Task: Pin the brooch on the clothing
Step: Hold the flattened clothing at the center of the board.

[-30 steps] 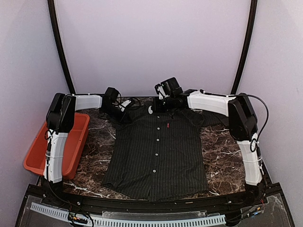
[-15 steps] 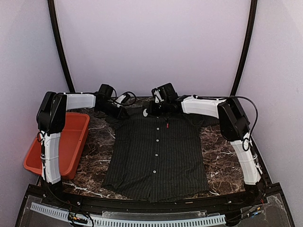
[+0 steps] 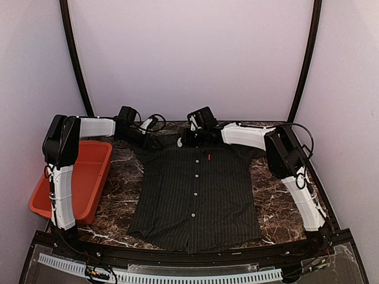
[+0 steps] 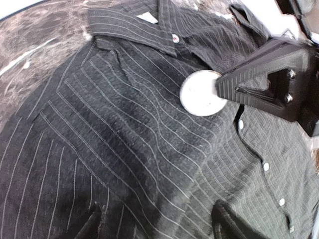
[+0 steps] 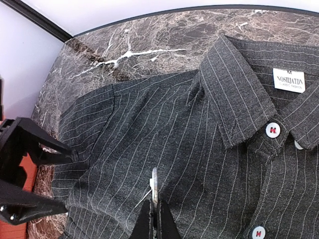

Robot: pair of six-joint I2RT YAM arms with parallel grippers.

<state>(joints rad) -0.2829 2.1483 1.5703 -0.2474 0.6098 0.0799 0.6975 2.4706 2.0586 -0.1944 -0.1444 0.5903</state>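
The clothing [image 3: 195, 189], a dark pinstriped shirt with white buttons, lies flat on the marble table, collar at the far side. The brooch [image 4: 202, 93] is a round silvery disc. It stands edge-on over the shirt's chest, left of the collar [image 5: 234, 99]. My right gripper [image 5: 155, 219] is shut on the brooch [image 5: 155, 185], whose thin pin points down at the fabric. My left gripper [image 4: 159, 226] hangs open over the shirt's left shoulder, its fingers [image 4: 227, 224] wide apart above the cloth. In the top view the left gripper [image 3: 153, 141] sits just left of the brooch [image 3: 179, 142].
A red bin [image 3: 77, 177] stands at the table's left edge, beside the left arm. The shirt's neck label [image 5: 288, 79] and top button [image 5: 272, 130] lie right of the brooch. Bare marble [image 3: 118, 177] shows on both sides of the shirt.
The left gripper's jaws have opened at the shirt's shoulder. The right gripper has carried the brooch a little to the left, and both arms have shifted leftward.
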